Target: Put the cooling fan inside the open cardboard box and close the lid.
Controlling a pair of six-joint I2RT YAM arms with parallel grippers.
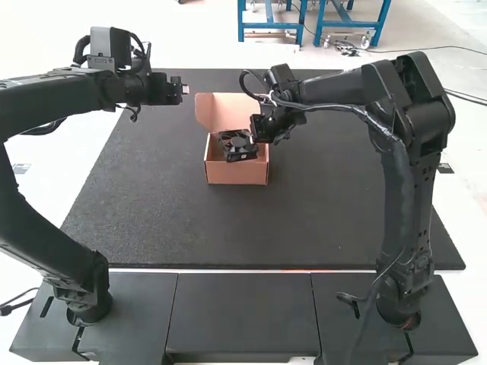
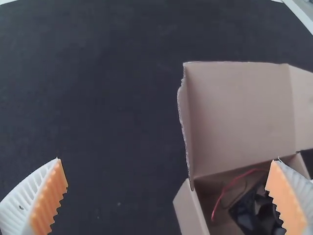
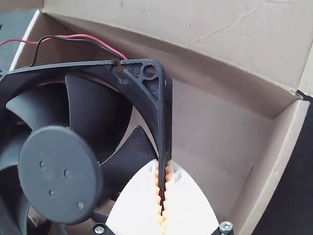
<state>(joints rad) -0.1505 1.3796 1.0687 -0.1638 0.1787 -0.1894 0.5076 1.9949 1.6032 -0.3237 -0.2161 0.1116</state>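
Right gripper [image 3: 162,171] was clamped shut on one frame edge of the cooling fan [image 1: 237,144]. The fan hung face up, slightly tilted, partly down inside the cardboard box [image 1: 236,173] directly beneath the gripper. Fan black, square frame, red and black leads. Left gripper [image 1: 175,89], spread wide and empty, hovered just beside the upright lid [image 1: 218,111]. It looked the nearer arm for closing.

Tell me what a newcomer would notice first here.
The cooling fan, its frame pinched by the right tool, hangs in the mouth of the cardboard box in the middle of the mat. The lid flap stands up behind it, and the left tool hovers open beside that flap.
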